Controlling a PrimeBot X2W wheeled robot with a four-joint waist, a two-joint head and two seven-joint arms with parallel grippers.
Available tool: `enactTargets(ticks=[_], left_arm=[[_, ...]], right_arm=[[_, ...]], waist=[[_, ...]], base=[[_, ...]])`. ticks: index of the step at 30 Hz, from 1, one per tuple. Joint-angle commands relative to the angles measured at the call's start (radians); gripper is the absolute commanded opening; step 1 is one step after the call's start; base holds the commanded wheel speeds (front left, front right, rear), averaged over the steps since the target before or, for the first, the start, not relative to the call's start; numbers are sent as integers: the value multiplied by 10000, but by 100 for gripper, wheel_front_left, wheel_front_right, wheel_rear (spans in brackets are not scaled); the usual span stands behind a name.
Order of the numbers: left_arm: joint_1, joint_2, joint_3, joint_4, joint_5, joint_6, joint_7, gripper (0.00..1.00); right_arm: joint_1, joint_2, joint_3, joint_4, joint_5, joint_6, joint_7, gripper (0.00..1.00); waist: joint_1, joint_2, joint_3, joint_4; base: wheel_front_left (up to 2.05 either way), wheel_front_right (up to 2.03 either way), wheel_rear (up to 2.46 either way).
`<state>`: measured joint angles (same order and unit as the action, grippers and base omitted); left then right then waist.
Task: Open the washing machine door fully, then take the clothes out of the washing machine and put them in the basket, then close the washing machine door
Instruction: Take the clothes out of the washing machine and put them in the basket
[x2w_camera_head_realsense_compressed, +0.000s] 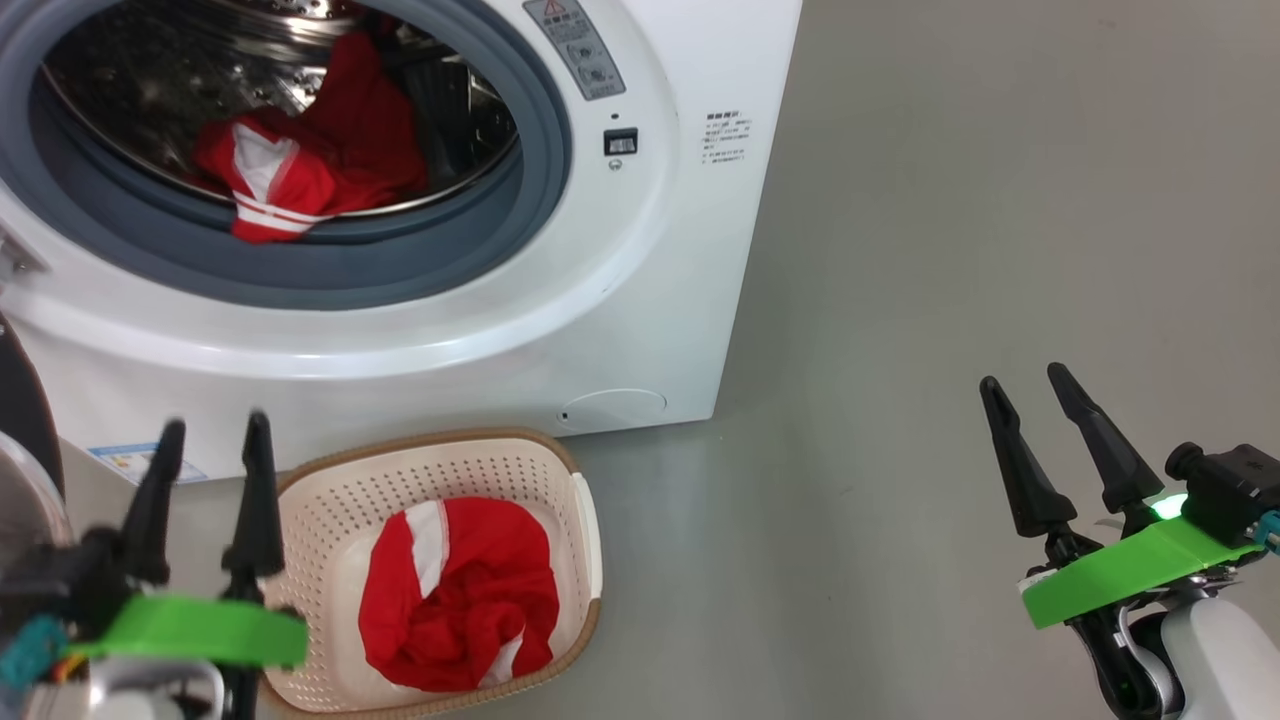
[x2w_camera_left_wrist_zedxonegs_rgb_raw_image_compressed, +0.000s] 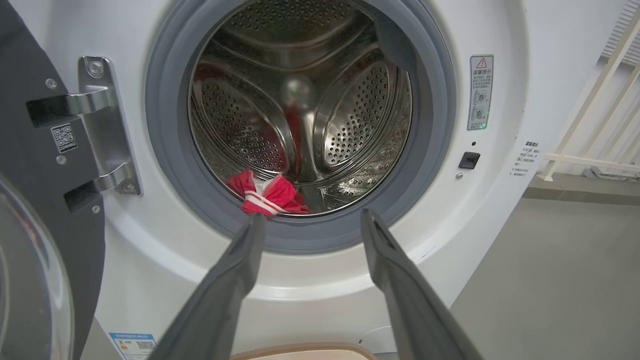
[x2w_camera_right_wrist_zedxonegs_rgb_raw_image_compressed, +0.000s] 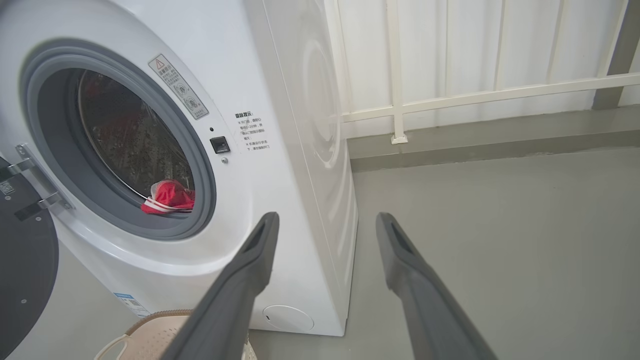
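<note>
Left claw (x2w_camera_head_realsense_compressed: 215, 420), fingers apart and empty, hangs before the washing machine (x2w_camera_head_realsense_compressed: 640, 300); the door (x2w_camera_left_wrist_zedxonegs_rgb_raw_image_compressed: 30, 165) stands open at its left. One red garment (x2w_camera_head_realsense_compressed: 460, 590) lies in the basket (x2w_camera_head_realsense_compressed: 330, 480) at its foot, more clothes (x2w_camera_head_realsense_compressed: 300, 170) in its drum (x2w_camera_head_realsense_compressed: 130, 80). Right claw (x2w_camera_head_realsense_compressed: 1023, 378), likewise spread, hovers off its right.

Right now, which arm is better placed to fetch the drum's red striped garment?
Likely left: the left gripper points at the red striped garment; the right gripper faces the side of the white washing machine.

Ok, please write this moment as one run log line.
door: open | drum: red clothes inside | basket: other red clothes inside | left gripper: open, empty | right gripper: open, empty
</note>
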<state>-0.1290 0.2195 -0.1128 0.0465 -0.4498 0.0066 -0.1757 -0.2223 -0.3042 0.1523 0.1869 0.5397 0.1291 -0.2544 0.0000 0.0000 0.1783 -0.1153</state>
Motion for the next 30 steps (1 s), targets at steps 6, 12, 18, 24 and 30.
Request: enactTargets(ticks=[6,12,18,24,30], left_arm=[[-1704,338,98,746,199,-208,148,100],[-3031,407,-94,2066,299,-403,184,100],[-4697,450,-270,3904,383,-574,235,100],[-6263,574,-369,5639,562,-589,189,100],[-7653,680,-469,7283,740,-510,103,100]], right_arm=[[-92,-53,276,-319,-81,16,-74,100],[-260,24,315,-338,-38,16,-74,100],[-510,126,334,-410,-23,16,-74,100],[-799,296,402,-480,-22,16,-74,100],[-987,491,442,-476,-10,16,-74,100]], waist=[[0,0,337,-138],[0,0,764,-353],[0,0,1393,-618],[0,0,1961,-902],[0,0,2380,-1211]], base=[[0,0,0],[0,0,0],[0,0,0],[0,0,0],[0,0,0]])
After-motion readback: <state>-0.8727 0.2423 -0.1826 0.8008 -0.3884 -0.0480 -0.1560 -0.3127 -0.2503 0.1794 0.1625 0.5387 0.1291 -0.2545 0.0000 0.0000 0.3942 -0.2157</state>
